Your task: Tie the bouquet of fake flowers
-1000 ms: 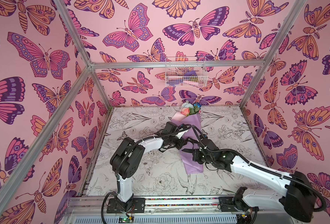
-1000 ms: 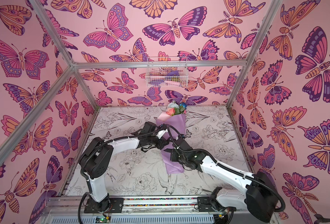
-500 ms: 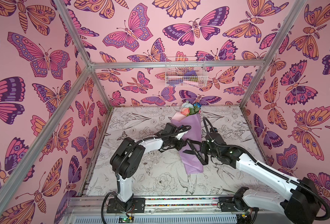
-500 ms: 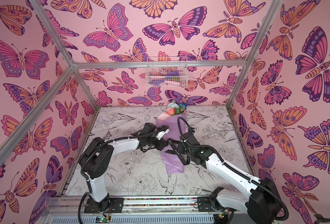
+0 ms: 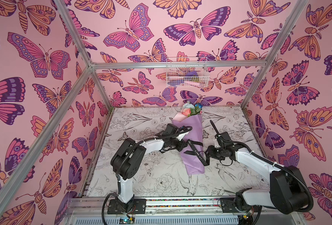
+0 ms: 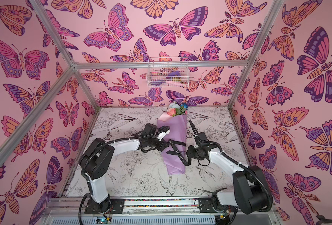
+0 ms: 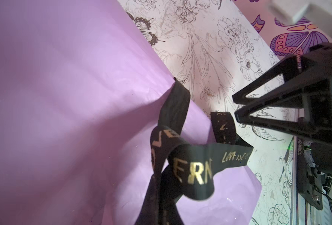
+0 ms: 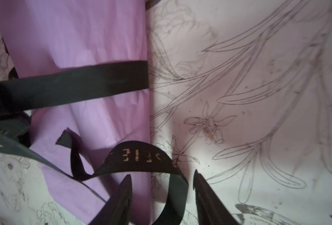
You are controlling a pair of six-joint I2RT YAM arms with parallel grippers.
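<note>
- Since the right pincer (image 8: 162, 174) has drawn off the bouquet of fake flowers (image 5: 193, 136), it sits just right of it, jaws now spread around a slack loop of black ribbon (image 5: 197, 153).
- Left pincer (image 5: 183, 146) stays pressed together at the bouquet's left edge.
- Bouquet lies unmoved on the worktop (image 5: 141, 175).

I have the left arm (image 5: 151, 145) folded up from its base, forearm reaching low across toward the middle, left gripper (image 5: 184, 147) pinched fully closed. The right arm (image 5: 249, 157) stretches in opposite it, right gripper (image 8: 161, 178) facing the left one, fingers (image 8: 125, 191) parted.
</note>
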